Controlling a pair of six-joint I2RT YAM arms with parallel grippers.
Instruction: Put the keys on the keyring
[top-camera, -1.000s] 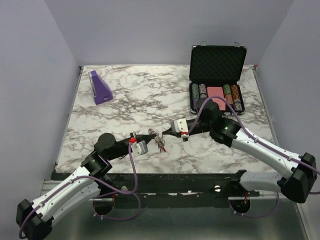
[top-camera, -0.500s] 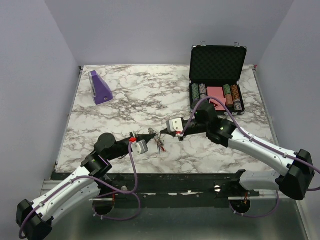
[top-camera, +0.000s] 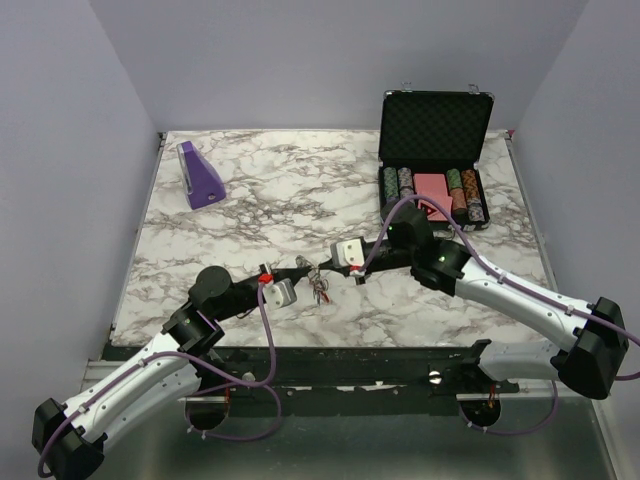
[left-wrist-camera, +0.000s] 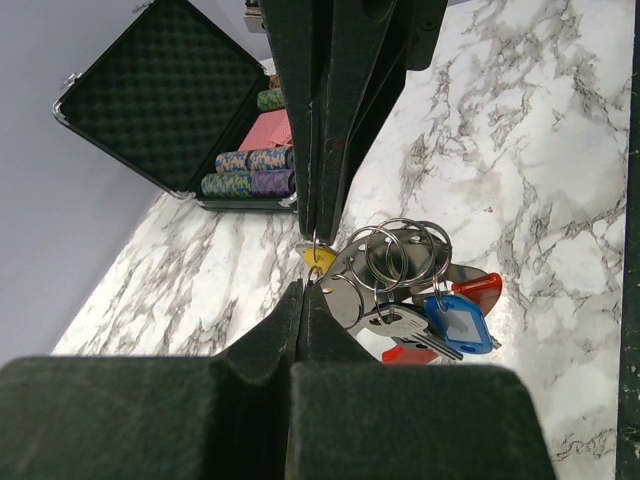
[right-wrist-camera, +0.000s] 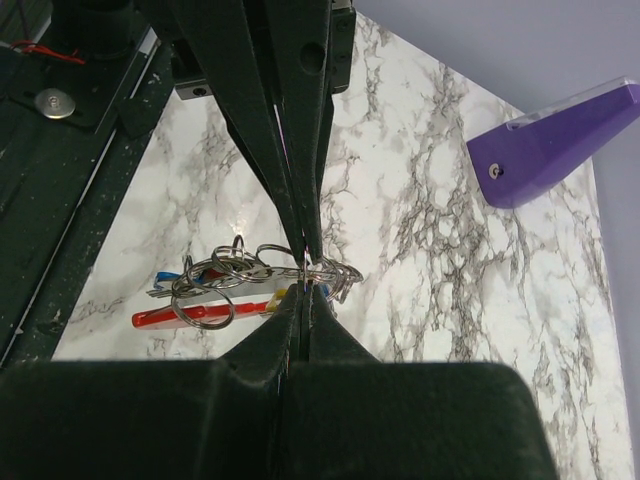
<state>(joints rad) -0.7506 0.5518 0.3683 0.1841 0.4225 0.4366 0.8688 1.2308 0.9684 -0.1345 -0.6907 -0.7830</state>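
The keyring (top-camera: 319, 286) is a small bunch of thin metal rings (left-wrist-camera: 400, 250) with a grey tag (left-wrist-camera: 345, 290) and a red curved piece (left-wrist-camera: 478, 290). A blue key head (left-wrist-camera: 458, 322) and a silver key blade (left-wrist-camera: 405, 322) lie in the bunch. A yellow key head (left-wrist-camera: 320, 259) sits right at the fingertips. My left gripper (left-wrist-camera: 304, 288) and right gripper (right-wrist-camera: 303, 292) meet tip to tip over the table's near middle, both shut, each pinching thin ring wire of the bunch. The bunch (right-wrist-camera: 225, 280) hangs beside the two tips. Which ring each one grips is too fine to tell.
An open black case (top-camera: 435, 120) with rows of poker chips (top-camera: 432, 185) stands at the back right. A purple wedge-shaped object (top-camera: 200, 175) lies at the back left. The marble table's near edge (top-camera: 330, 346) runs just behind the arm bases.
My right gripper has moved a little left, closing up on the left gripper's tip, and the bunch shifted slightly with it. The left arm has stayed still.
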